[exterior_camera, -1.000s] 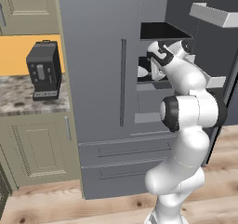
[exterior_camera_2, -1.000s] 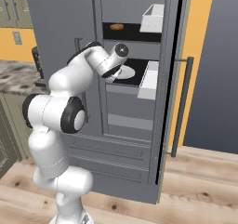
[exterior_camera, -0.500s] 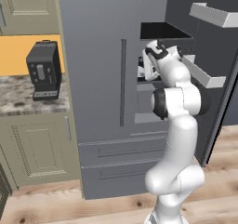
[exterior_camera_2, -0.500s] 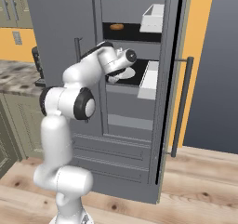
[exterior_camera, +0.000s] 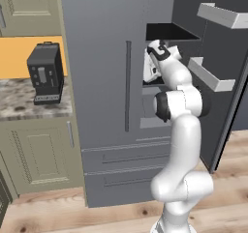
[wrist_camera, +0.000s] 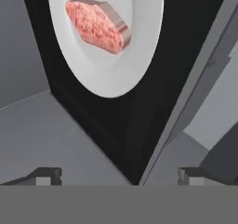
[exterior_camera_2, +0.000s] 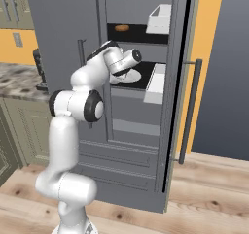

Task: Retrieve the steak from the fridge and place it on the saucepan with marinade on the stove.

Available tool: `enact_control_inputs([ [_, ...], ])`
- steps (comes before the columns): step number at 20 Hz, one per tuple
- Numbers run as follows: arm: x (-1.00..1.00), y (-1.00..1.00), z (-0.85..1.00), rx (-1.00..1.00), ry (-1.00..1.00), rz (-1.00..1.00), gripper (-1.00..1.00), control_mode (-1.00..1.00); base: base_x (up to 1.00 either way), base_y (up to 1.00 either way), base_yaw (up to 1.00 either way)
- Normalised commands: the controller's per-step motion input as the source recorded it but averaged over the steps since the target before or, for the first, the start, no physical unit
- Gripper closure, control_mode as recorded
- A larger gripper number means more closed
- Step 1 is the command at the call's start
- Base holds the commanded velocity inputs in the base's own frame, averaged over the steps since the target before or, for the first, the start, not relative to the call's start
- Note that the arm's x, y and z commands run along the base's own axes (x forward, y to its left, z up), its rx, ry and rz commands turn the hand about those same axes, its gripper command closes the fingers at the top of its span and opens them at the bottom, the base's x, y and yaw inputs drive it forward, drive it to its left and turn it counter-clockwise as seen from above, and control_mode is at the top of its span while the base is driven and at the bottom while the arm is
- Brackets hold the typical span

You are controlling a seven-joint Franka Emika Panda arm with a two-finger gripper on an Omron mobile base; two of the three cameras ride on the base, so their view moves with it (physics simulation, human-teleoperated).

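Note:
The steak (wrist_camera: 95,25), a small pinkish-red slab, lies on a white plate (wrist_camera: 109,72) on a dark shelf (wrist_camera: 139,125) inside the fridge (exterior_camera: 104,58). My gripper (wrist_camera: 118,176) is open, short of the shelf's front edge and pointing at the plate, with nothing between its fingertips (wrist_camera: 46,175). In the right base view the arm reaches through the open right door to the plate (exterior_camera_2: 127,76) on the middle shelf. The saucepan, the marinade and the stove are out of view.
The open fridge door (exterior_camera_2: 177,82) with white bins (exterior_camera_2: 155,80) stands right of the arm. A brown oval lump (exterior_camera_2: 121,27) sits on the shelf above. A black coffee machine (exterior_camera: 46,72) stands on the stone counter (exterior_camera: 17,104) to the left.
The arm has straightened and pushed the hand deeper into the fridge toward the plate. The jaws have stayed open.

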Motion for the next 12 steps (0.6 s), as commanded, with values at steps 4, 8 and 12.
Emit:
enact_control_inputs([
  [4,-0.24,0.71,0.0,0.0,-0.01,0.21,-1.0,-1.0,0.0,0.0,0.0],
  [8,-0.77,0.99,0.0,-0.02,-0.08,0.28,-1.0,-1.0,0.0,0.0,0.0],
  [12,-0.91,1.0,0.0,-0.07,-0.14,0.25,-1.0,-1.0,0.0,0.0,0.0],
])
